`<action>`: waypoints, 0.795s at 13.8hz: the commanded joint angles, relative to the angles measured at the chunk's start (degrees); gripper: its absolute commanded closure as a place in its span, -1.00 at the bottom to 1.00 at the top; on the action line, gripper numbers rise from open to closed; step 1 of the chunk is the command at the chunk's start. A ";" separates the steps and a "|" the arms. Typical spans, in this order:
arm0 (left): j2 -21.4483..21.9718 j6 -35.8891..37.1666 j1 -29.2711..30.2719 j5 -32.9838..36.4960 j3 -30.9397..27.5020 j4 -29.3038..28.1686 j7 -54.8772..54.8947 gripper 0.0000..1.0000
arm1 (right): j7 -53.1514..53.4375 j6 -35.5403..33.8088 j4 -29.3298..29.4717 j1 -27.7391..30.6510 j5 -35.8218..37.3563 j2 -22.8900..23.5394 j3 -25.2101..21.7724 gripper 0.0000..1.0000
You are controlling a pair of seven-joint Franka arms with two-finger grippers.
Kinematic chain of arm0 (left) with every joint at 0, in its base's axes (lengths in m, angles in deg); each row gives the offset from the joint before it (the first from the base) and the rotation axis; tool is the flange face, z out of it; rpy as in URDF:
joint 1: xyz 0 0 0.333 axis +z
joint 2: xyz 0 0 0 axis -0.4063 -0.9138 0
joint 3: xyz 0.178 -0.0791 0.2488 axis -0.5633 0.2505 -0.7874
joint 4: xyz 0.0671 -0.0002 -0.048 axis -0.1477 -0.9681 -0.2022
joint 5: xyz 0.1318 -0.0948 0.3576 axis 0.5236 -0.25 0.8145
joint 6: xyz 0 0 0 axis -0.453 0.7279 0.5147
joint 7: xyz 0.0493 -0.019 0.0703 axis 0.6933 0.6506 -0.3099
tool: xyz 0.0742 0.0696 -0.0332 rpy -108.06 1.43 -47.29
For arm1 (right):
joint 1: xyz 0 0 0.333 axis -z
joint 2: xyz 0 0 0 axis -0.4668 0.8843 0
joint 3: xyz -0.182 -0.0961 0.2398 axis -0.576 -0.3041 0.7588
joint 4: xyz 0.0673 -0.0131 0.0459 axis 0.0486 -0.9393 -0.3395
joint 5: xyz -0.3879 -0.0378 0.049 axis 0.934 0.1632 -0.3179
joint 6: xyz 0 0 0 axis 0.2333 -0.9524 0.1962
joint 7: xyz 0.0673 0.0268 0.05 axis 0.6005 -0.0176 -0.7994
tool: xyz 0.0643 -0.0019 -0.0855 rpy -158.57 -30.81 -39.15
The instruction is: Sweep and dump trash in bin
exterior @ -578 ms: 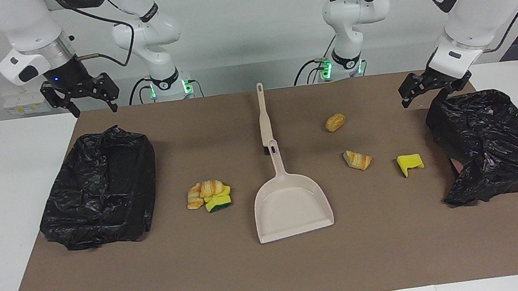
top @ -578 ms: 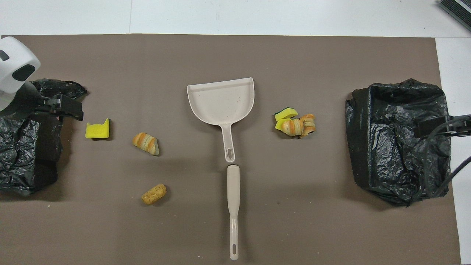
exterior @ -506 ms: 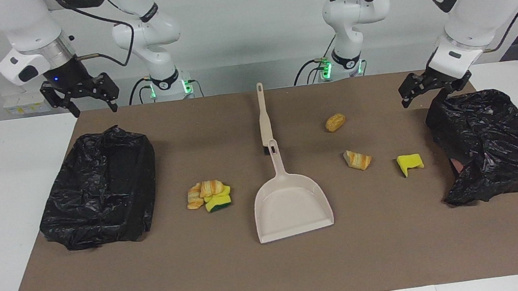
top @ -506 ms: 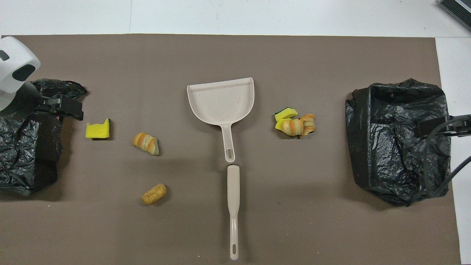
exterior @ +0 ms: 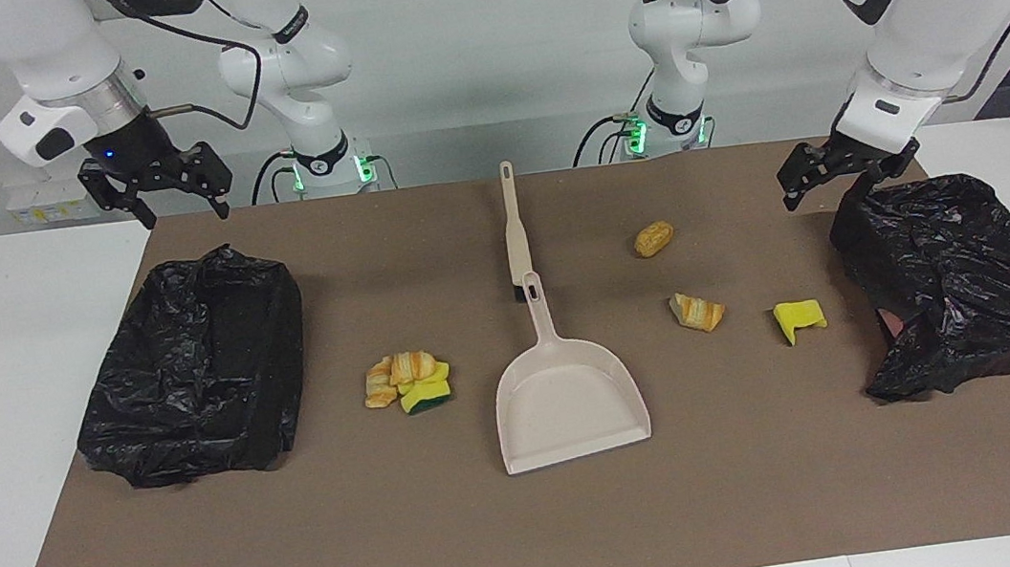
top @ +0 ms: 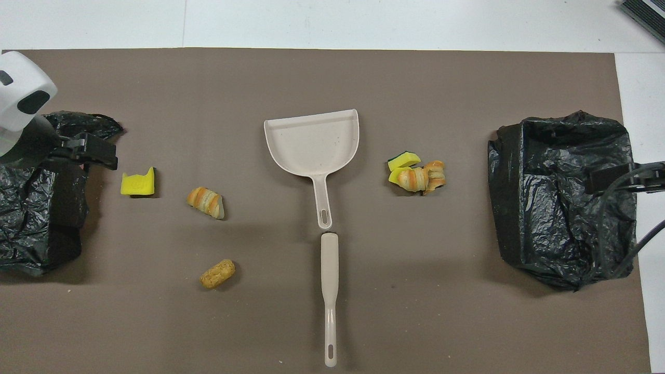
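Nothing is swept yet, so the step in hand looks like fetching the tools. The beige dustpan (exterior: 570,401) lies mid-table with its mouth away from the robots, and the brush (exterior: 513,222) lies end to end with its handle, nearer the robots. The trash sits in two lots: a pile of striped bread lumps and green-backed sponge (exterior: 408,381) between the dustpan and the bin bag (exterior: 193,370) at the right arm's end, and three loose pieces toward the left arm's end, namely a brown roll (exterior: 654,238), a striped lump (exterior: 697,311) and a yellow sponge chunk (exterior: 798,318) near the other bin bag (exterior: 962,280). The right gripper (exterior: 173,207) hangs with fingers spread and empty above the table edge by its bag; the left gripper (exterior: 824,177) hovers over the rim of its bag, apparently open too, though seen slantwise. A sound approach is one arm taking the brush by its slim handle and the other pinning the dustpan handle low, so the pan does not skid while pieces are pushed in.
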 commanded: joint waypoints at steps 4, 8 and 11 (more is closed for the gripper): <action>0.23 0.55 0.15 0.20 0.19 -0.46 0.23 -1.00 | 0.15 -1.00 0.81 0.66 -1.14 0.18 0.38 -1.00; 4.35 -3.56 -3.44 0.20 0.80 -7.48 0.15 -1.00 | 0.06 -1.00 0.81 0.66 -1.14 0.18 0.38 -1.00; 8.22 -5.16 -8.79 0.03 0.89 -13.46 -3.00 -1.00 | 0.15 -1.00 0.81 0.66 -1.14 0.18 0.38 -1.00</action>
